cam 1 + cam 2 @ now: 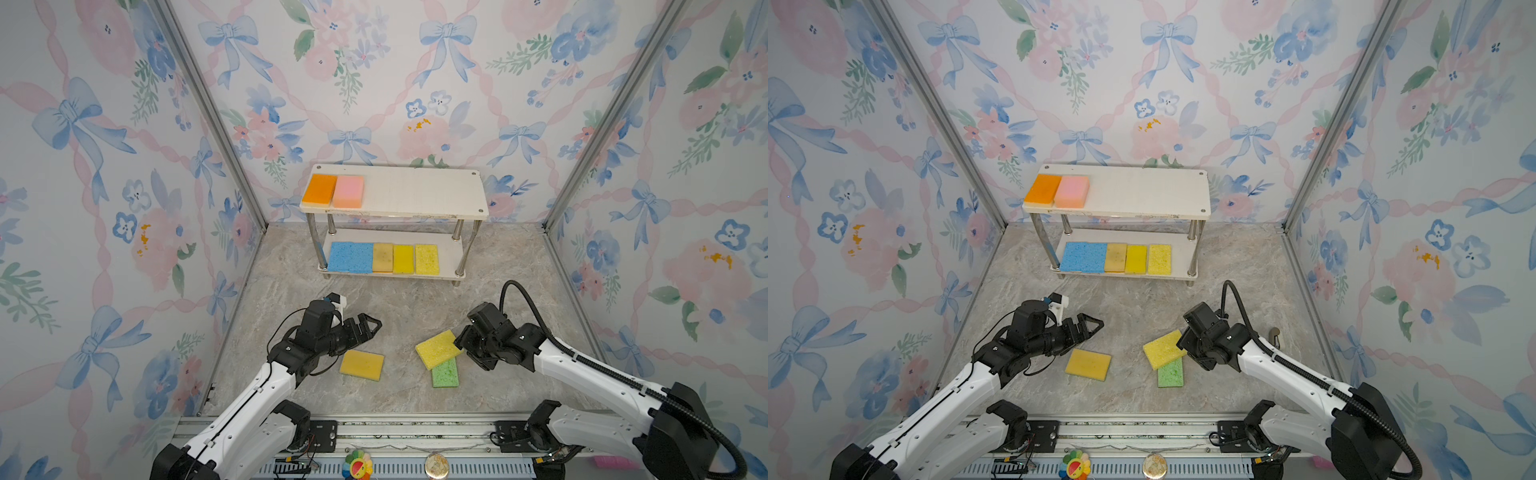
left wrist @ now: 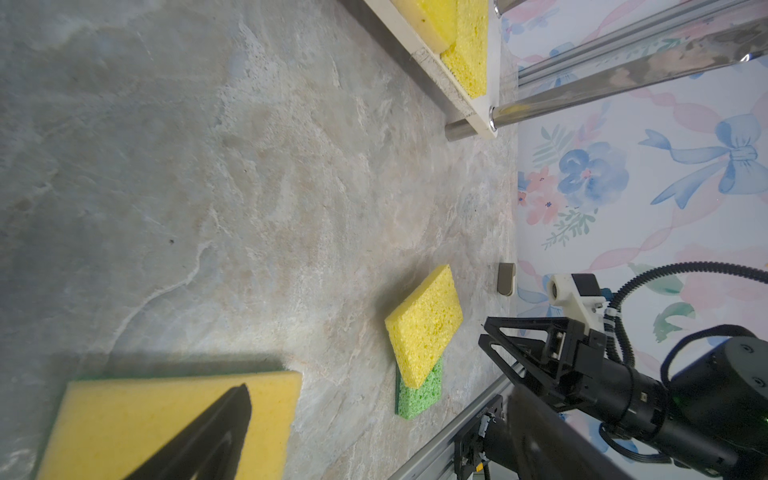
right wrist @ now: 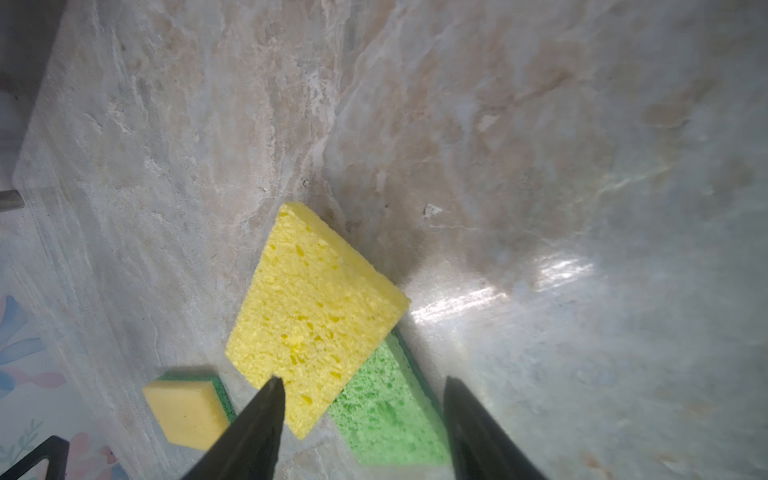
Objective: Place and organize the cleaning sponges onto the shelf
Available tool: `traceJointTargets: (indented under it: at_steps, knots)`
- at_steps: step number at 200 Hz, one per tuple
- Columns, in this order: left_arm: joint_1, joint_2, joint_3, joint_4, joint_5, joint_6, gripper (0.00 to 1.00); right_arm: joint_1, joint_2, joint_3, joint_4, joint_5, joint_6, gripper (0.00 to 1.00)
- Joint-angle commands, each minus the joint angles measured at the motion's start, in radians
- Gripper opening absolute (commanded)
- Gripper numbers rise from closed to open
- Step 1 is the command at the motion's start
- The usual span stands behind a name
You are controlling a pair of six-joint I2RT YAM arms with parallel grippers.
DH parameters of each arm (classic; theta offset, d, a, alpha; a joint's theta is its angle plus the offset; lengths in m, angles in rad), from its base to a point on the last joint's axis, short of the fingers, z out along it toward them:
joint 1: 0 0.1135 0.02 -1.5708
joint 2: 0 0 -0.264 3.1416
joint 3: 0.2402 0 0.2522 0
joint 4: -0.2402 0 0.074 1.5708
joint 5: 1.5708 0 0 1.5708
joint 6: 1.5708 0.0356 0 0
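Three sponges are lying on the floor, off the shelf (image 1: pixel 415 193). Right gripper (image 3: pixel 363 380), jaws apart, is hovering at the yellow sponge (image 3: pixel 316 316), which is overlapping the green sponge (image 3: pixel 386 411). I'd be pinching yellow only and lifting straight. Left gripper (image 1: pixel 372 326) is hanging open over the tan sponge (image 1: pixel 361 364).

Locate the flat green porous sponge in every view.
Top view: green sponge, right front of the marble tabletop.
Top view: green sponge, same spot.
Left wrist: green sponge, beyond the tan-yellow sponge.
Right wrist: green sponge, close up, half covered.
Shared landmark: bright yellow porous sponge lying partly on it.
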State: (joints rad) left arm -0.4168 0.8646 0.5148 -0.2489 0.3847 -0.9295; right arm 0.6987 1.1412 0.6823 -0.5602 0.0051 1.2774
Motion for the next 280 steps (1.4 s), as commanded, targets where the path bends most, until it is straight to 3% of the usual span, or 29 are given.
traceJointTargets:
  at_steps: [1, 186, 225, 280]
  knots:
    - [-0.002, -0.001, 0.014, 0.010, -0.015, -0.014, 0.98, -0.011, 0.016, -0.026, 0.059, -0.004, 0.013, 0.63]
    - [-0.001, 0.085, 0.057, 0.010, 0.005, 0.021, 0.98, 0.052, 0.124, -0.102, 0.255, 0.022, 0.094, 0.50]
    - [-0.002, 0.082, 0.053, 0.010, 0.003, 0.019, 0.98, 0.047, 0.140, -0.103, 0.266, 0.026, 0.085, 0.39]
    - [-0.001, 0.065, 0.055, 0.010, 0.003, 0.009, 0.98, 0.033, 0.107, -0.041, 0.192, 0.056, 0.003, 0.13]
